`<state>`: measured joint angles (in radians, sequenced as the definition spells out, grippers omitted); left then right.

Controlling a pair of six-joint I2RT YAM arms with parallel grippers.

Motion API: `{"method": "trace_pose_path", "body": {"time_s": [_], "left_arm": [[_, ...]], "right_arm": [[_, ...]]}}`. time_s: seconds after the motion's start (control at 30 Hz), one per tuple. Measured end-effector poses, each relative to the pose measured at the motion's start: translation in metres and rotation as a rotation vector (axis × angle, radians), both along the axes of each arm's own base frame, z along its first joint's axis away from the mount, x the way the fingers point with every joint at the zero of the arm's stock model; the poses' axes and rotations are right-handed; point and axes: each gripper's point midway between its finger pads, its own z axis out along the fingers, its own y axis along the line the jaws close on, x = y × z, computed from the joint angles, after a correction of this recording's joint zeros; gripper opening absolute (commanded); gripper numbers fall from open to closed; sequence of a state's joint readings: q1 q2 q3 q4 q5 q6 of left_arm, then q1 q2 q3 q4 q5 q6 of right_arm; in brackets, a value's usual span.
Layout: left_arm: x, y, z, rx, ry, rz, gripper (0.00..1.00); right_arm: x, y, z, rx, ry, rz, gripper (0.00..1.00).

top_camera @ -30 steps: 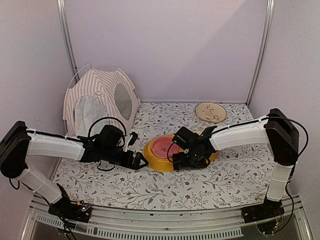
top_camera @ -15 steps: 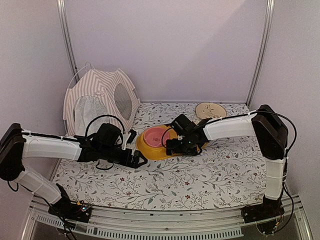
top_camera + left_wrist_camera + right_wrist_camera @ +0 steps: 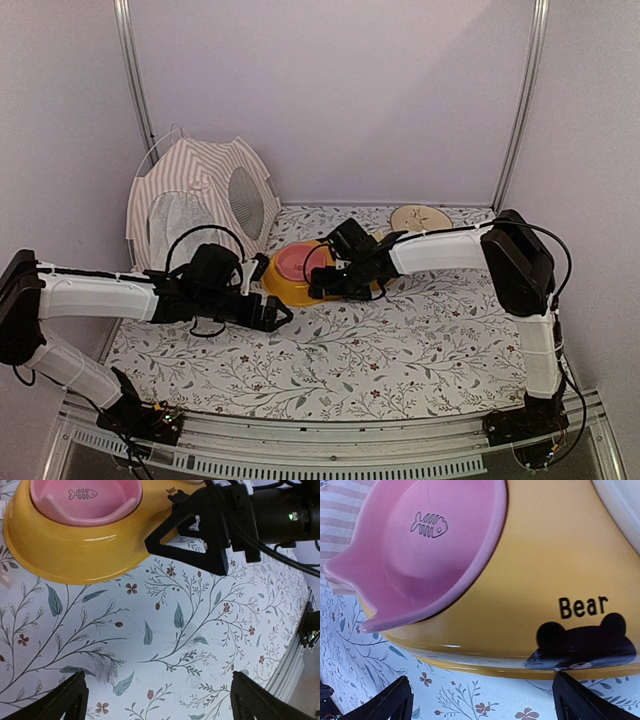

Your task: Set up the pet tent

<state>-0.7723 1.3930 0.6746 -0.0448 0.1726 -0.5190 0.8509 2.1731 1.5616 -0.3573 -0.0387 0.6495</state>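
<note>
While both arms reached low over the floral table cover [image 3: 420, 340], the pet tent [image 3: 195, 175] stood erected at the far left corner of the table, close to the left wall. Its fabric was striped pink and white. One round dark mesh window [image 3: 245, 202] faced right, and a white sheer door flap [image 3: 172, 225] covered the near-facing opening. Thin white poles [image 3: 158, 148] arched above the roof on the left side. Neither gripper touched the tent.

A yellow bowl [image 3: 283, 290] with a pink insert [image 3: 298, 264] lay just right of the tent's near right corner. The right gripper [image 3: 318, 284] was at the bowl's right side with its fingers spread wide, gripping nothing. The left gripper [image 3: 278, 313] hung just near of the bowl, its fingers likewise spread wide and empty. A round wooden plate [image 3: 421, 220] lay at the far right, well apart from the tent.
</note>
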Motion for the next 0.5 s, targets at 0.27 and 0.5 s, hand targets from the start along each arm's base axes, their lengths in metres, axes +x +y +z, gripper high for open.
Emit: {"method": "trace_pose_path", "body": {"time_s": [0.27, 0.5], "left_arm": [[0.008, 0.006, 0.016, -0.01, -0.053, 0.042, 0.99], [0.012, 0.011, 0.027, -0.02, -0.081, 0.068, 0.99]], "right_arm": [[-0.015, 0.047, 0.021, 0.171, -0.025, 0.14, 0.99], [-0.019, 0.082, 0.017, 0.316, -0.002, 0.227, 0.86]]}}
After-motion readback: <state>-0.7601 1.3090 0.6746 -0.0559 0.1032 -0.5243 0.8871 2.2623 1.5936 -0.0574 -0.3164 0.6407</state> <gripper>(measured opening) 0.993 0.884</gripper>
